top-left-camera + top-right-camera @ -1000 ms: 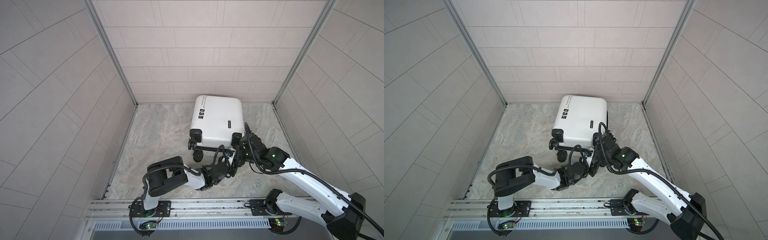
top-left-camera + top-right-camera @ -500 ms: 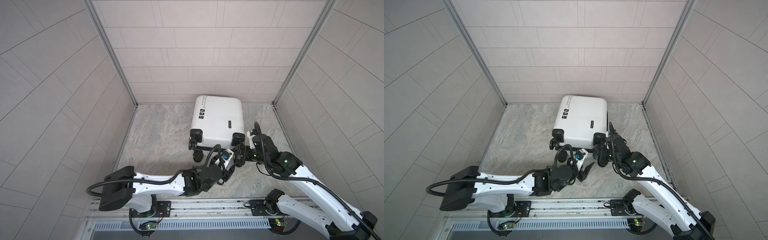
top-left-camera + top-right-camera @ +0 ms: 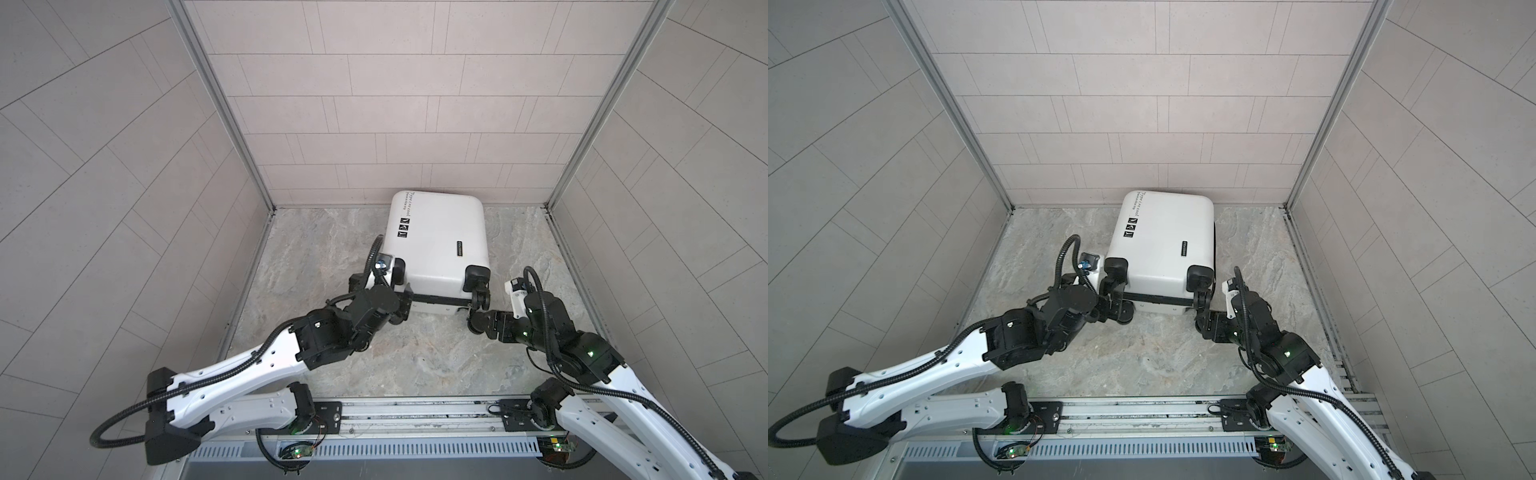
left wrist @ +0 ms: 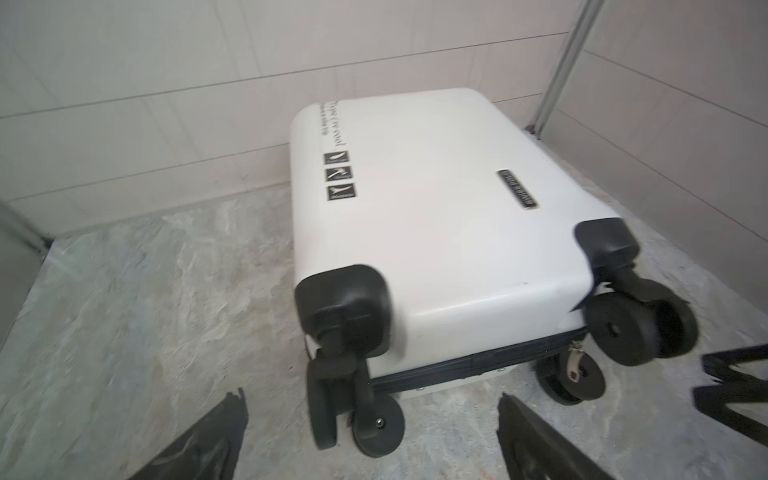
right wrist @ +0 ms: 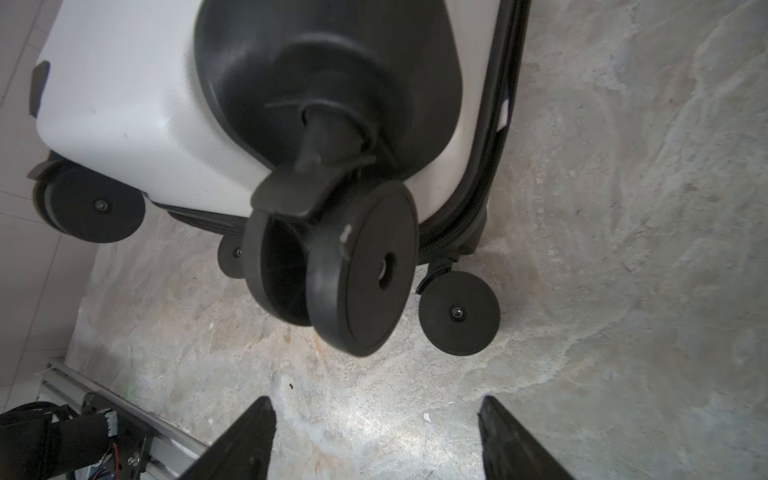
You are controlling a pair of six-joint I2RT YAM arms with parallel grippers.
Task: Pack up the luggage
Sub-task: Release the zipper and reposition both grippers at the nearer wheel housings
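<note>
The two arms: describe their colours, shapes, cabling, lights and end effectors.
The left arm and right arm have white shell links joined by bulky black joints. Black ribbed conduit loops along each. Small green lights glow on the right arm's black joints. The left end effector and right end effector each carry two black, tapered, wedge-shaped fingers.

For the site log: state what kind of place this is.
Likely a robot test cell: tiled walls box in a stone-look floor, two arms mount on a rail, one suitcase lies there.
</note>
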